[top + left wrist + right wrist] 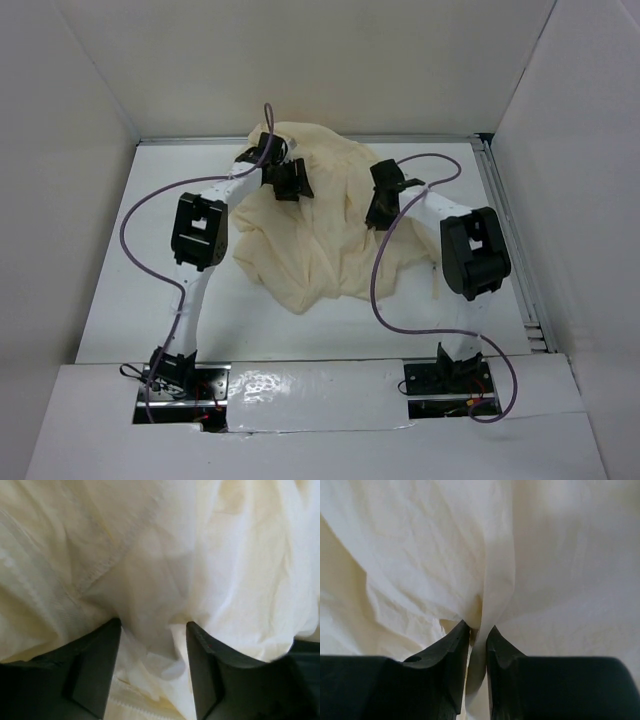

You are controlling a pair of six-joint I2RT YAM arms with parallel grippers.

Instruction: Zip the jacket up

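- Cream-yellow cloth, the jacket, lies crumpled in a heap on the white table, towards the far edge and between the two arms.
- The garment's far part is bunched up near the rear wall. Sleeves, collar and front edges cannot be told apart in the folds.
- Zip teeth and slider cannot be made out in any view; the overhead view is too coarse and both wrist views are filled with plain cloth.
- Left gripper sits on the heap's far left part. In the left wrist view, its jaws stand spread, with a loose pucker of cloth lying in the gap, not pinched. A stitched seam runs diagonally above them.
- Right gripper rests on the right part of the heap. In its own view the jaws are clenched on a narrow upright fold of the jacket.
- Lower portions of both grippers are cut off by the frame edges.
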